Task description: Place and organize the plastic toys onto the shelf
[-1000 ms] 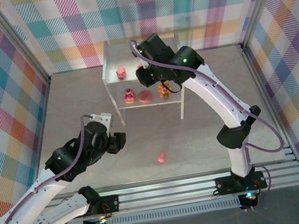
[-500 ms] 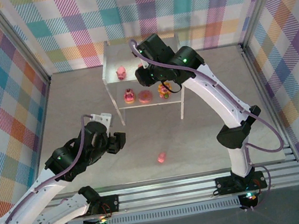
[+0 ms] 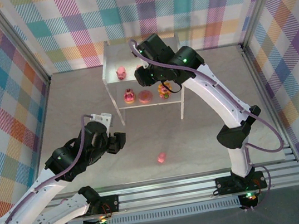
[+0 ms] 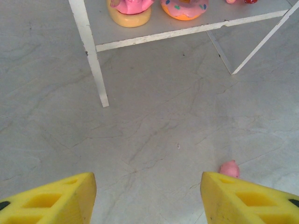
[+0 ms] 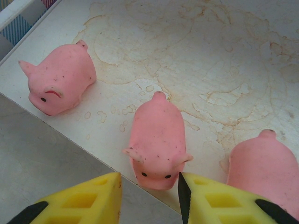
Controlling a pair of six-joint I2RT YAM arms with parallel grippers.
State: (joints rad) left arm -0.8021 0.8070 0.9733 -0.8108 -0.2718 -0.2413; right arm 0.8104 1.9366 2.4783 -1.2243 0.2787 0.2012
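While the right gripper (image 5: 148, 181) hangs over the front edge of the shelf (image 3: 115, 55), its yellow fingers stand apart with the snout of the middle pig (image 5: 158, 140) between them. There is clear space on one side, so I'd say it pinches nothing and the pig rests on the stained top tier by its own weight. The left-hand pig (image 5: 60, 78) and the right-hand pig (image 5: 264, 163) sit either side, making a rough row. To my eye this is the letting-go step for that pig. Next the arm should lift straight up and away, because the pig lies close to the edge and a sideways brush could tip it off. Below, the lower tier holds the pink figure (image 3: 128, 96), the donut (image 3: 145, 95) and the yellow-orange-red figure (image 3: 163, 91). One stray pig (image 4: 229, 169) lies out on the table (image 4: 149, 121), well apart from the shelf. The left gripper (image 4: 147, 186) hovers well above the table with its fingers spread wide and empty, the stray just beside its right finger. I'd expect it to slide right to centre on the pig, drop, close gently and carry it up. No brand, label or lettering is readable on the toys, shelf or arms.
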